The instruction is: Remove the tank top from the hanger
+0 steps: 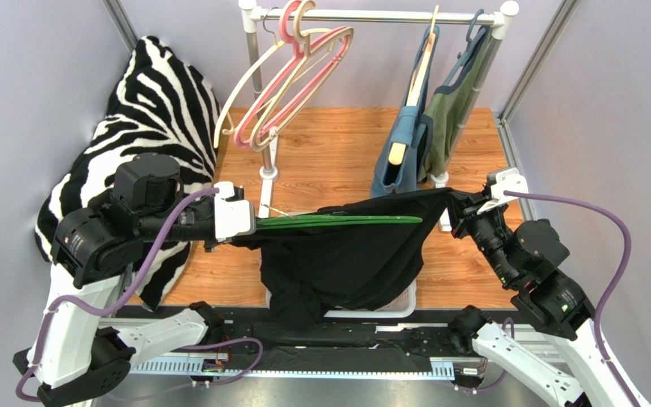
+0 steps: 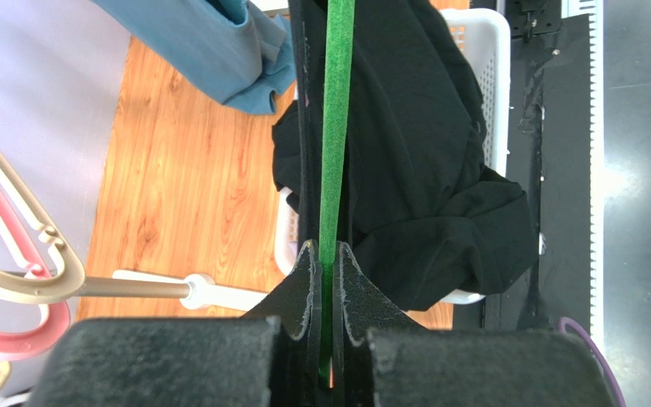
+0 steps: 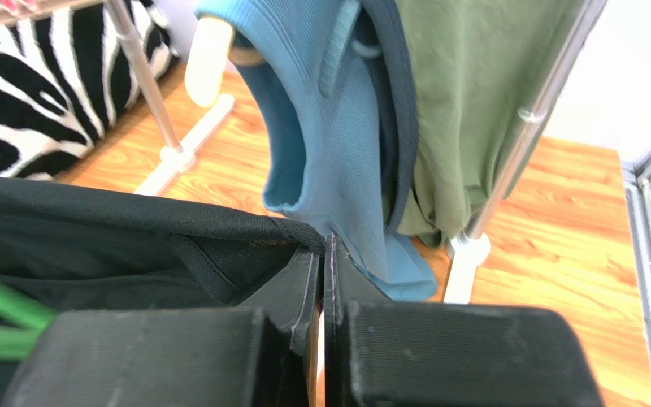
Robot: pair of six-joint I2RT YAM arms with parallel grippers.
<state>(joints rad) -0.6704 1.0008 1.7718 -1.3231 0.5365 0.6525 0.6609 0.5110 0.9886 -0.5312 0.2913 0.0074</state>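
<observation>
- The left gripper (image 1: 257, 222) is clamped on the hanger (image 1: 346, 222); in the left wrist view the green bar is seen pinched between the two closed fingers (image 2: 303, 280).
- The right gripper (image 1: 458, 203) is shut on an edge of the tank top (image 1: 346, 267); in the right wrist view the black fabric is caught right at the fingertips, with no gap visible between them.
- The left arm is bent at the elbow, its forearm is held level, and its gripper is pointed straight across toward the right gripper.
- The right arm is raised from its base, and its wrist is angled back toward the left gripper.
- The hanger is laid nearly flat, its long axis running from the left gripper toward the right gripper; its far end is stopped short of the right fingers.
- The tank top is draped over the hanger and pulled taut up to the right gripper, so its top edge is drawn along the same line.
- The rest of the fabric is hung bunched below both grippers, over a white basket (image 2: 488, 59).
- A blue garment (image 3: 329, 136) is hung just beyond the right gripper.
</observation>
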